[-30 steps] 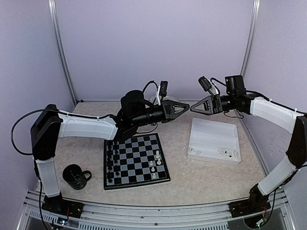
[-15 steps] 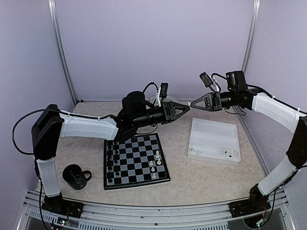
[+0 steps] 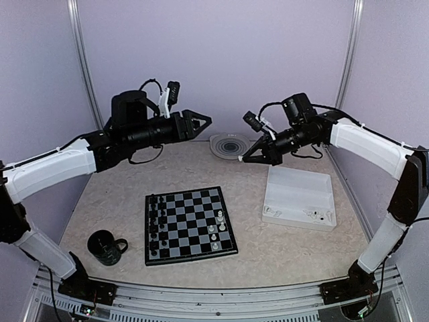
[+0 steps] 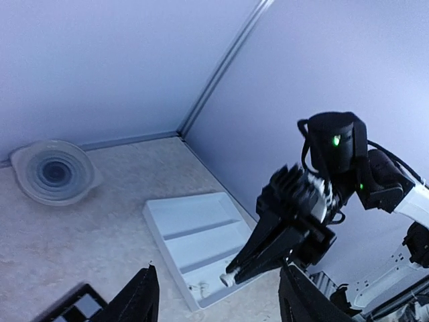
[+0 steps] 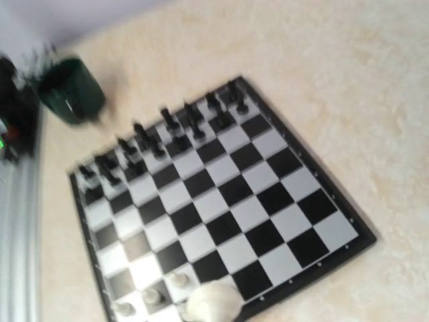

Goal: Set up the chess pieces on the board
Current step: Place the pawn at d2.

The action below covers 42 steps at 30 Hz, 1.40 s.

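White piece (image 4: 228, 278) is pinched at the tips of the right hand (image 3: 245, 158), which is clenched on it in the air above the worktop (image 3: 268, 248), between the dish (image 3: 229, 144) and the tray (image 3: 299, 194). The left hand (image 3: 206, 121) is released, its fingers (image 4: 139, 302) apart with nothing between them, hanging beyond the far edge of the board (image 3: 188, 221). Black pieces (image 3: 155, 221) line the board's left files. A few white pieces (image 3: 216, 228) stand near its right edge.

The left arm (image 3: 57, 166) stretches up and inward with its forearm nearly level, and the left gripper (image 3: 206, 121) points toward the other arm with its fingers spread apart. The right arm (image 3: 369, 143) bends inward and slopes downward, the right gripper (image 3: 245, 159) pinched closed on a white chess piece (image 4: 228, 278).
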Each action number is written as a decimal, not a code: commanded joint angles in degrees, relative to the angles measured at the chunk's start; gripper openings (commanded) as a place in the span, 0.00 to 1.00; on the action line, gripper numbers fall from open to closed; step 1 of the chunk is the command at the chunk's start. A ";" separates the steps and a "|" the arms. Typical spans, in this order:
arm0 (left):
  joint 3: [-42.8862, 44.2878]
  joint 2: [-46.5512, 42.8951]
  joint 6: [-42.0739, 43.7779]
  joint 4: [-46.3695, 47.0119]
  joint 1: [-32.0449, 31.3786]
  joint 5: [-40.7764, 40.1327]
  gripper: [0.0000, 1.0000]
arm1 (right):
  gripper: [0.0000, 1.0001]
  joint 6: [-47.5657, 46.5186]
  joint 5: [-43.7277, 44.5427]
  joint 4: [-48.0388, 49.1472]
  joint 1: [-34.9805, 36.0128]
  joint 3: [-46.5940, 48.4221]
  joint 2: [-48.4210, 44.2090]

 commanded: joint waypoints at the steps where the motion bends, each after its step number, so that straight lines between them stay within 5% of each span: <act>1: 6.24 -4.04 11.07 -19.92 4.47 -7.26 0.62 | 0.01 -7.46 11.53 -7.75 6.11 4.62 7.29; 7: 2.39 -8.78 16.13 -19.77 11.18 -14.61 0.65 | 0.00 -11.02 21.99 -11.02 14.01 10.93 16.90; 17: -15.67 -17.23 13.65 -6.13 23.97 -8.75 0.67 | 0.01 -14.67 34.63 -16.48 22.77 21.71 29.60; 38: -15.73 -18.37 13.54 -6.20 24.09 -4.49 0.67 | 0.05 -16.28 40.84 -18.57 26.95 25.93 36.97; 42: -15.73 -18.23 13.62 -6.36 24.04 -4.22 0.67 | 0.15 -15.78 40.37 -18.58 27.04 26.77 37.20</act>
